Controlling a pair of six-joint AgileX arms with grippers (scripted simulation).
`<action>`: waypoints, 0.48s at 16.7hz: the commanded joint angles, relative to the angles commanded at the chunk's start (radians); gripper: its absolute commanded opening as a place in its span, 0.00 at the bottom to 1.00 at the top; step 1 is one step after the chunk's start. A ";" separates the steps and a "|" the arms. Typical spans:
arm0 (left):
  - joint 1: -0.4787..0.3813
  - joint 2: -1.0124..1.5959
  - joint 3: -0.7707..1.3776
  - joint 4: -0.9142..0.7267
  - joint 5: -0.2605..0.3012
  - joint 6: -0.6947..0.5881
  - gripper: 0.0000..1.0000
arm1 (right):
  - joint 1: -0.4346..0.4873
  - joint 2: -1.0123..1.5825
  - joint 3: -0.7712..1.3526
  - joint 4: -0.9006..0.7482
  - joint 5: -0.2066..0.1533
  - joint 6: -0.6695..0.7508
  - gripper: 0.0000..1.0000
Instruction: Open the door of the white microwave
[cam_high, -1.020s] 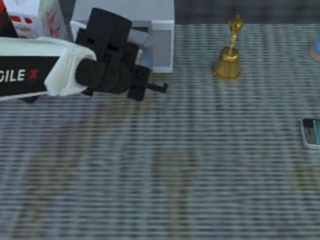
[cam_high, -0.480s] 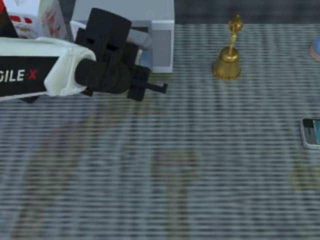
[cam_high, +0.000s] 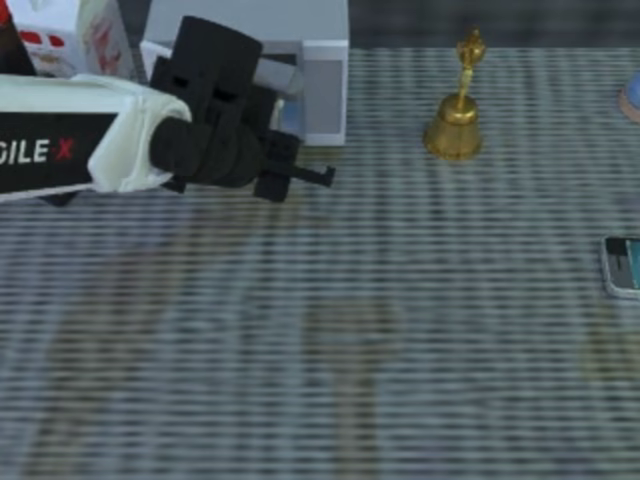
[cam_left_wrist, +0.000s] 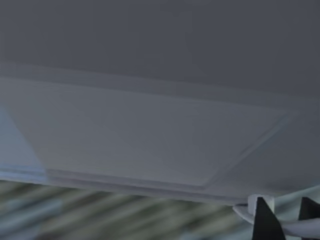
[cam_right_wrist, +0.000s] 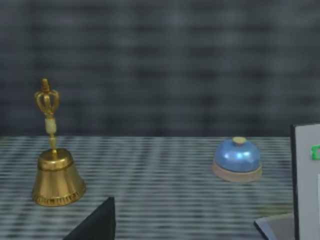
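The white microwave (cam_high: 250, 18) stands at the back left of the table. My left gripper (cam_high: 262, 105) is pressed against its front, largely hidden under the wrist in the top view. In the left wrist view the door (cam_left_wrist: 150, 125) with its pale grey window fills the frame. There my left gripper (cam_left_wrist: 285, 220) shows two dark fingertips (cam_left_wrist: 264, 225) close together, astride the white handle (cam_left_wrist: 243, 212), shut on it. Only a dark corner of my right gripper (cam_right_wrist: 100, 225) shows, low over the table's right side, away from the microwave.
A white carton with red print (cam_high: 75, 35) stands left of the microwave. A gold hand bell (cam_high: 456, 120) stands to its right. A blue call bell (cam_right_wrist: 237, 159) and a phone (cam_high: 622, 265) lie at the table's right edge.
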 joint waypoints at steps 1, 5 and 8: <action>0.000 0.000 0.000 0.000 0.000 0.000 0.00 | 0.000 0.000 0.000 0.000 0.000 0.000 1.00; -0.003 -0.002 -0.007 -0.001 0.016 0.005 0.00 | 0.000 0.000 0.000 0.000 0.000 0.000 1.00; 0.012 -0.021 -0.024 0.007 0.038 0.038 0.00 | 0.000 0.000 0.000 0.000 0.000 0.000 1.00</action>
